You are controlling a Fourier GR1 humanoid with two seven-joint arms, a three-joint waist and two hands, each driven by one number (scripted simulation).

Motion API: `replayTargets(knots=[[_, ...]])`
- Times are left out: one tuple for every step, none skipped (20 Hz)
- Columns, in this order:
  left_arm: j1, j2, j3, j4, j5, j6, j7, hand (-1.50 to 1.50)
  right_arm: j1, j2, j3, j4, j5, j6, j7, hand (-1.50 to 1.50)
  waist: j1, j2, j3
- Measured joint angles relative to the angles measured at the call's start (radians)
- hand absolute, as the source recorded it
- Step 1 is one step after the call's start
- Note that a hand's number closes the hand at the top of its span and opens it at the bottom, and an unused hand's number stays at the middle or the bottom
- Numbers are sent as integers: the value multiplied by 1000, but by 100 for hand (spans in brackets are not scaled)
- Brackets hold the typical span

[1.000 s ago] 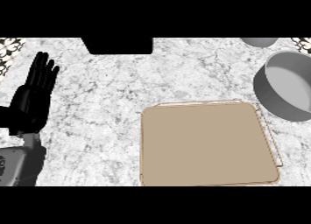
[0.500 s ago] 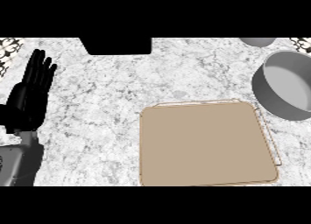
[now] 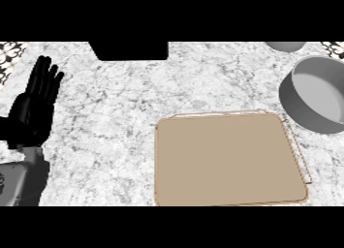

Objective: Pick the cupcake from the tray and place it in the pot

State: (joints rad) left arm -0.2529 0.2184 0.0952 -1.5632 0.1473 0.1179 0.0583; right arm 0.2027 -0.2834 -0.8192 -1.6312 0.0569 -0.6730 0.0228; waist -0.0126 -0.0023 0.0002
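A tan square tray (image 3: 228,160) lies on the marble counter at the lower middle right, and nothing shows on it. The grey pot (image 3: 319,94) stands at the right edge, just beyond the tray's far right corner; its inside looks bare. No cupcake shows anywhere in the head view. My left hand (image 3: 33,109) rests open at the far left, fingers straight and pointing up, well apart from the tray. My right hand does not show.
A black block (image 3: 129,50) sits at the counter's far edge, left of centre. Part of a second grey vessel (image 3: 285,46) pokes in at the top right. Patterned tiles (image 3: 3,51) show at the top corners.
My left hand has drifted slightly left and up at the counter's left edge. The tray and the pot have stayed where they were.
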Motion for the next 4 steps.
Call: replayTargets(knots=[[10,-1,2,-1,2,-6,-7,0,19,4,-22,-3,-23,17,-20,-150,1,0,0],[4,-1,6,7,2,-8,-11,0,40,12,-45,-2,-52,39,-48,-150,0,0,0],[4,-3,8,4,3,-8,-8,0,59,22,-67,-5,-80,59,-73,-150,0,0,0],[0,-1,11,13,4,-14,-12,0,80,36,-80,-23,-94,75,-82,-150,1,0,0]])
